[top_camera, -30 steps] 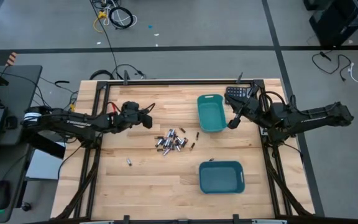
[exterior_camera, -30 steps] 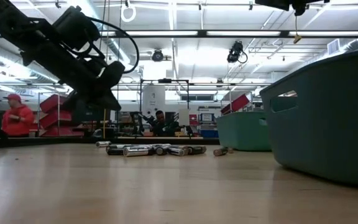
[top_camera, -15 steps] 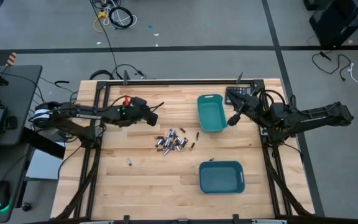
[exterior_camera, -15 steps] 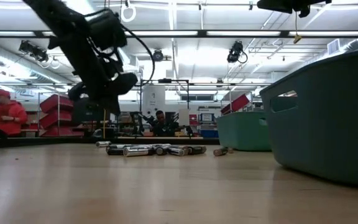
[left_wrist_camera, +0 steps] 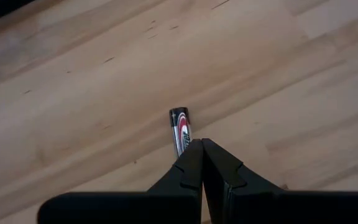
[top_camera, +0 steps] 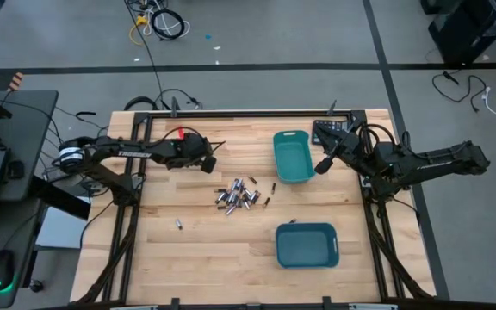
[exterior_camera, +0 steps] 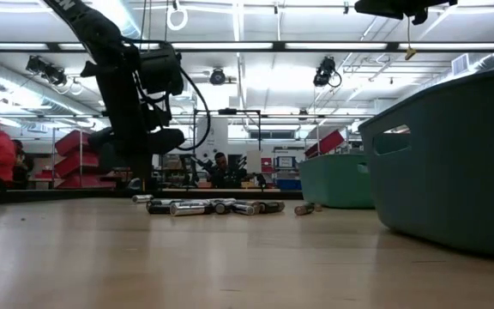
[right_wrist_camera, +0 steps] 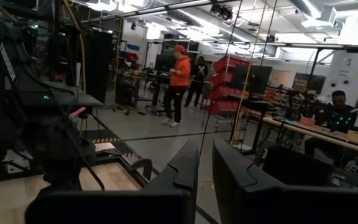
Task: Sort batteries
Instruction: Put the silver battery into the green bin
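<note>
The left end effector (left_wrist_camera: 201,148) hangs above the tabletop (top_camera: 188,258), its fingers pressed together on nothing, with a single battery (left_wrist_camera: 180,127) lying on the table just past the tips. The pile of batteries (top_camera: 238,195) lies near it, toward the teal bins (top_camera: 294,157). The right end effector (top_camera: 322,165) hovers just beside the far bin, its fingers slightly spread with nothing between them.
</note>
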